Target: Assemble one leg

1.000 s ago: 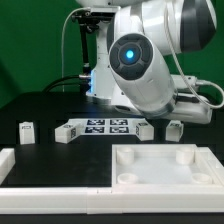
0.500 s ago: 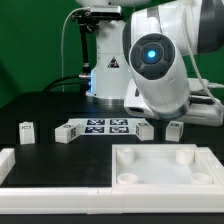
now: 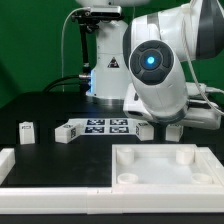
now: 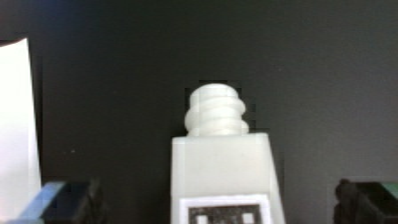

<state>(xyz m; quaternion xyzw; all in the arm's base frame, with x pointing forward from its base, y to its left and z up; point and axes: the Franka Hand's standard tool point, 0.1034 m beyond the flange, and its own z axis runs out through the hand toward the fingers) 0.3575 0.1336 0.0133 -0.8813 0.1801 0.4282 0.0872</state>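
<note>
In the exterior view, four small legs lie on the black counter (image 3: 60, 105): first leg (image 3: 26, 131), second leg (image 3: 65, 135), then one marker board (image 3: 105, 126), third leg (image 3: 146, 130) and fourth leg (image 3: 174, 131), half hidden under the arm. One big white top (image 3: 165, 168) lies in front. The wrist view shows the tool (image 4: 217, 202). It is wide open and holds nothing, with one leg (image 4: 222, 155) between its fingers (image 4: 63, 200).

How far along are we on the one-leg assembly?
Done: nothing fitted yet; the white top has its visible corner sockets empty. In hand: the open gripper straddles one leg, with gaps on both sides. Left: close on it, carry it over and seat it in a socket.
</note>
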